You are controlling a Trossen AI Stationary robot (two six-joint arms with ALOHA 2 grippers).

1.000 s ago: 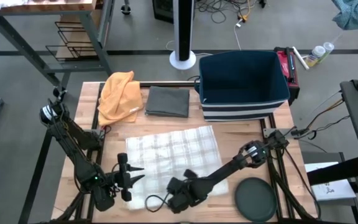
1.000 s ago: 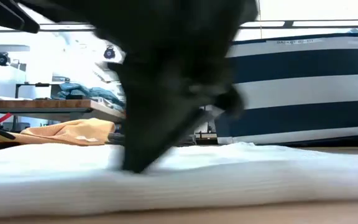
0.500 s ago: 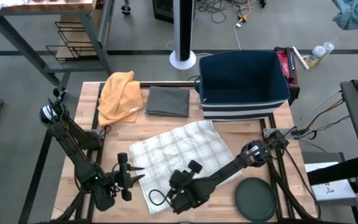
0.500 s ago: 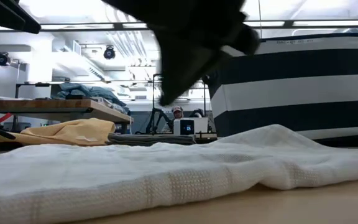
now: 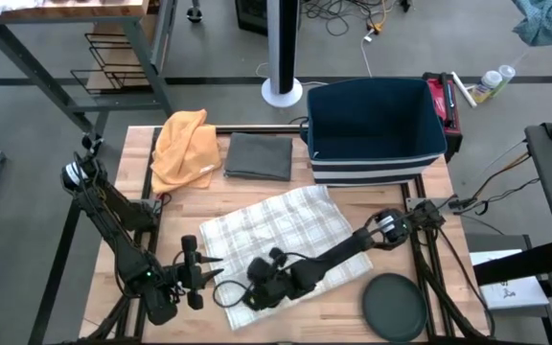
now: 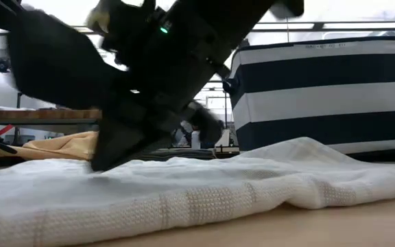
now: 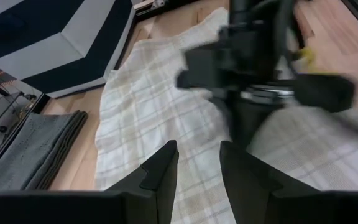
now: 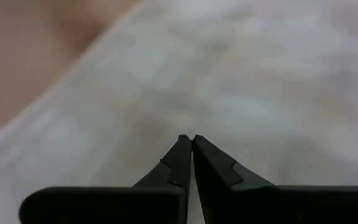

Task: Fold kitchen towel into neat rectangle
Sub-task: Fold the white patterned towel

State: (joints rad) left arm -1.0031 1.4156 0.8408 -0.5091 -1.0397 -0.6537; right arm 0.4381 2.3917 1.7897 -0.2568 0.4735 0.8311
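Right hand (image 5: pixel 233 295) pinched shut, low over the towel's (image 5: pixel 281 235) near-left corner; grip on cloth not discernible. Left hand (image 5: pixel 214 268) partly open, empty, just left of the towel. Towel spread skewed mid-surface (image 5: pixel 381 192), bin (image 5: pixel 372 125) behind it, orange cloth (image 5: pixel 182 149) and grey cloth (image 5: pixel 259 156) far left.

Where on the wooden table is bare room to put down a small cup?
Bare wood shows between the white checked kitchen towel and the dark striped fabric basket, and left of the towel below the crumpled orange cloth. The front is crowded: both tools, left and right, and the black round disc.
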